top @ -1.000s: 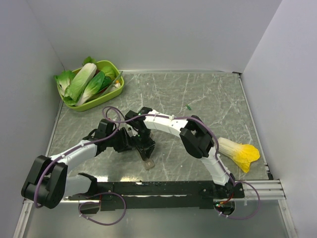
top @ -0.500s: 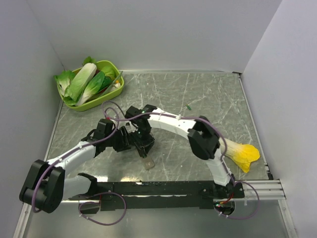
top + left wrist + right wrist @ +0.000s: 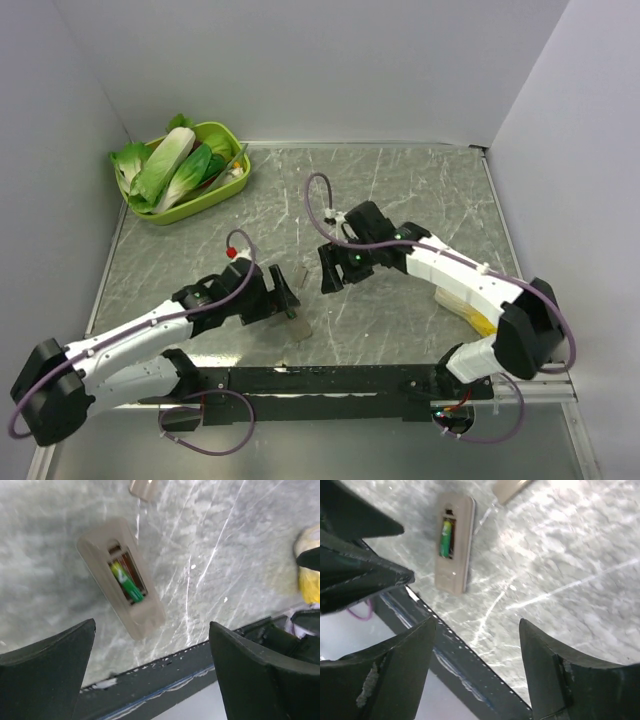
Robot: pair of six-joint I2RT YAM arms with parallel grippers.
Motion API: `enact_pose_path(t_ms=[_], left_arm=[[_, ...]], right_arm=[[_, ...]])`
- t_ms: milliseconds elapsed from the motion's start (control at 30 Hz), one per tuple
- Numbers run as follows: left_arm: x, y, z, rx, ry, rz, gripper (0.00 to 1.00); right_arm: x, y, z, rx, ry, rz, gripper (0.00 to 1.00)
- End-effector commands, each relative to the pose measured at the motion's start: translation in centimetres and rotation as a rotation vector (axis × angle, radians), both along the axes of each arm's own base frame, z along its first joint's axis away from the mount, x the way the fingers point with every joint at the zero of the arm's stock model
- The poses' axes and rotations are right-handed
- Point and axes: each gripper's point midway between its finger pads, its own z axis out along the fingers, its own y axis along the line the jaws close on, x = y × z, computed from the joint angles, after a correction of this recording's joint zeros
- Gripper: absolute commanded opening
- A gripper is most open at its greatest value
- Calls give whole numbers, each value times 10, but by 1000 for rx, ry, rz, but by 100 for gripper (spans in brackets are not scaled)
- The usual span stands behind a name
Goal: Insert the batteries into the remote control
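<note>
Left gripper (image 3: 152,623) is spread wide, nothing held. The remote control (image 3: 145,610) is laid reverse-side up on the marble table (image 3: 420,190) between both grippers, compartment open. One green battery (image 3: 127,582) is seated inside, print too blurred to be read. The loose cover (image 3: 142,487) is set nearby. Right gripper (image 3: 477,620) is spread, empty.

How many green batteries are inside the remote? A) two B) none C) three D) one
D: the left wrist view shows just one green battery lying in the open compartment of the remote control, and the slot beside it is bare.
</note>
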Motion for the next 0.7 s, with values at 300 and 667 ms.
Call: enact_pose_path(t_ms=[300,667], left_arm=[[-28,-35,-30,397,63,181,99],[-29,-42,-62,482,80,123,83]], right_arm=[[11,-13,22,174,-263,-59,78],[19,-27,22,161,-300,-111,78]])
